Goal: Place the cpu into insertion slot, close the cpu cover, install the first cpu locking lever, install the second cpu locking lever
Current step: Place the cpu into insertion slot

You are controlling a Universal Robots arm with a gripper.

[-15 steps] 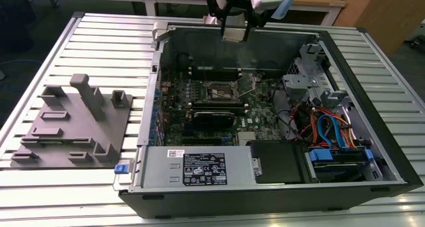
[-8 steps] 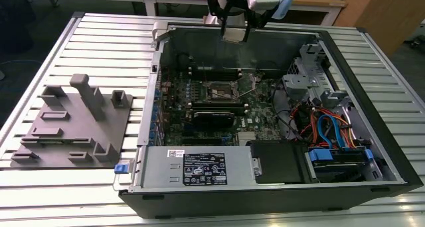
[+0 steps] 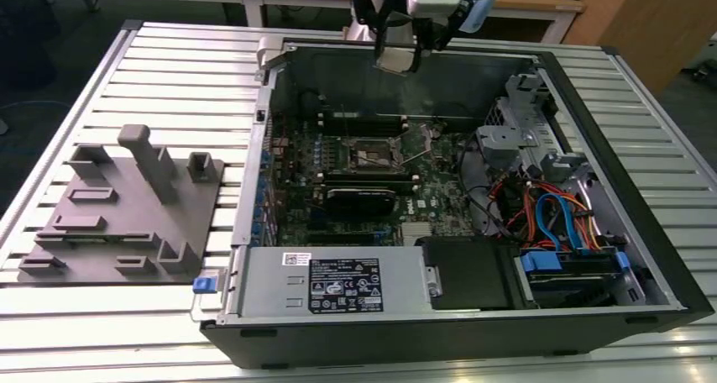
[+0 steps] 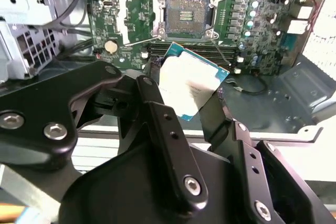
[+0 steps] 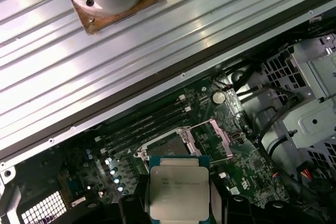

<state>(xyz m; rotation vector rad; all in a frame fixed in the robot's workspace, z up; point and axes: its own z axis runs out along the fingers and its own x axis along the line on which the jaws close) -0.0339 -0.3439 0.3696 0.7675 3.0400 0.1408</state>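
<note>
A: Logging position. Where is the cpu (image 4: 194, 77) sitting at this point?

B: The pincer (image 4: 185, 98) is gripping it by two opposite edges, with its jaws narrowed onto the chip. In the exterior view the arm is hanging above the far wall of the open computer case (image 3: 448, 333), which is lying on the slatted worktop (image 3: 168, 64).

A: And the insertion slot (image 4: 186, 15)?

B: It is lying bare on the green board, below the chip and well apart from it. Nothing is sitting in it. The cpu cover (image 4: 126, 24) is apparently standing swung open to one side of the socket, though the thin frame is proving hard to separate from the board behind it.

A: Handling notes?

B: The observer is judging the part as light, thin and stiff, and it is not flexing in the grip. The metal top is probably offering little friction, so the edge hold is looking like the sound choice. It is also keeping the pads off the contact face, likely the delicate side. The socket's own contacts are probably just as fragile, so any tilt or scrape there is carrying risk.
</note>
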